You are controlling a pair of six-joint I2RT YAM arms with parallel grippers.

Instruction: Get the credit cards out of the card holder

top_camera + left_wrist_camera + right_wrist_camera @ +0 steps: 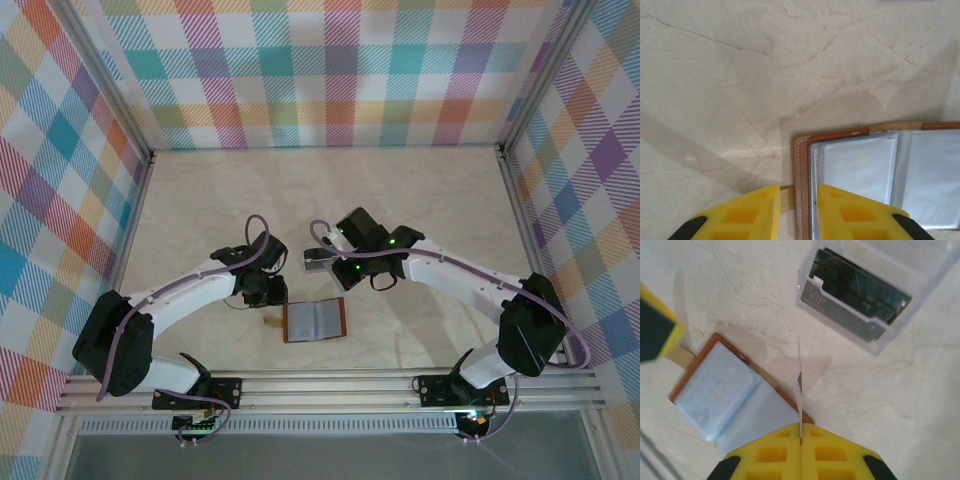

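credit cards: both look out of the holder. the pale whitish thin card (799, 375) is clamped between the shut fingers of the right end effector (801, 432). it sticks straight out from the tips, seen edge-on, up off the table. the dark grey card with a light "vip" band (855, 295) stands inside a clear plastic box (935, 270) on the pale marbled table (420, 200).

the reddish-brown leather card holder (315, 320) lies open and flat near the table's front edge, between the two arms, clear pockets up. the pockets look empty in both wrist views.

the left end effector (797, 191) is at the holder's left edge with its fingers a little apart. one finger is over the pocket side, the other by the tan snap tab (786, 197), and the stitched border lies in the gap. it's not clamped on anything i can make out. can't tell if it presses down or hovers.

key relation, right wrist view: the box lies ahead and to the right of the held card, the holder back-left. the box's long axis runs diagonally across that view while the card's plane points straight ahead, so the two are skewed.

my read: dropping the card in the box needs a wrist turn to bring the card parallel to the box's long wall, then a short reach up-right and down. the right arm is the nearer one: in the top view the box (316, 262) sits just beside its wrist. risk is a card corner catching the box rim or the dark card.
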